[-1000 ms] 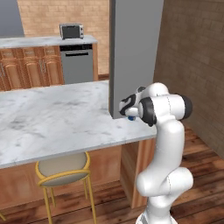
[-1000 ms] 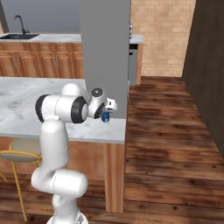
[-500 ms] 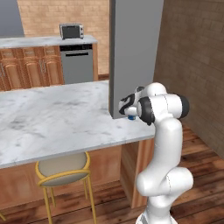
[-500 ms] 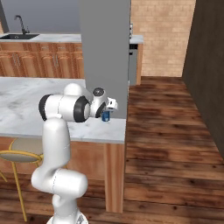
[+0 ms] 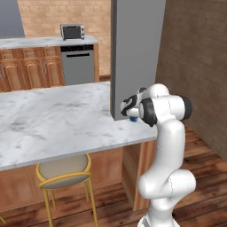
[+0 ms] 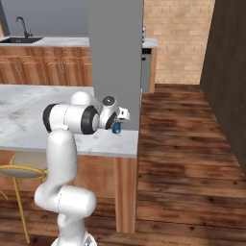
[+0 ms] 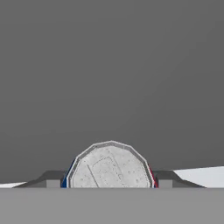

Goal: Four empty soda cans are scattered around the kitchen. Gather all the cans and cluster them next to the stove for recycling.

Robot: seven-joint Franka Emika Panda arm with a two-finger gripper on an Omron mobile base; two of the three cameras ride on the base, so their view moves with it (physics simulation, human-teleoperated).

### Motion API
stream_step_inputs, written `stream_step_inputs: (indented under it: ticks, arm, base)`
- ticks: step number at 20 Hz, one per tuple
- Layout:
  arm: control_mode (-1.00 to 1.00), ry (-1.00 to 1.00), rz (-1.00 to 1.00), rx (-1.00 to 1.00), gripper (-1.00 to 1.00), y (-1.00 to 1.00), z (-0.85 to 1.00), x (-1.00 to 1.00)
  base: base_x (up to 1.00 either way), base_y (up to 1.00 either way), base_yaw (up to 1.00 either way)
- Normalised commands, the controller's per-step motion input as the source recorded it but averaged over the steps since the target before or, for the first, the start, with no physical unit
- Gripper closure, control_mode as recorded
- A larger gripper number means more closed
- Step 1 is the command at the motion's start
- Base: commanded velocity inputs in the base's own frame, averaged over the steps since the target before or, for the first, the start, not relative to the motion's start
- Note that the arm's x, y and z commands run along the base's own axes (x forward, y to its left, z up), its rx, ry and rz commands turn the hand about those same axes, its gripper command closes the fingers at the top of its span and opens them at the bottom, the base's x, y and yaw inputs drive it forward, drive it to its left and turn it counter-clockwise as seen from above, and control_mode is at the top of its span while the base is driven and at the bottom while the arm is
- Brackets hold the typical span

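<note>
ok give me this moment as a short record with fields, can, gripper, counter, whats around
can: blue soda can, upright, at the marble counter's corner by the grey pillar
gripper: gripper over the can, a finger on each side of its silver top; closed grip not confirmed
stool: yellow-framed stool under the counter
background: steel dishwasher with a toaster oven on top

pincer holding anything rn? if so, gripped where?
The pincer is closed on a blue soda can on the marble counter beside the grey pillar; its fingertips flank the can's sides just under the silver top.
</note>
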Motion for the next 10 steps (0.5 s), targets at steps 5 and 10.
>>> stream_step_inputs:
  ticks: [5,10]
  arm:
    - [-1.00,0.00,0.00,0.00,1.00,0.00,0.00,-0.01]
    - [-1.00,0.00,0.00,0.00,1.00,0.00,0.00,-0.17]
  base:
    - [0.00,0.00,0.00]
    - [0.00,0.00,0.00]
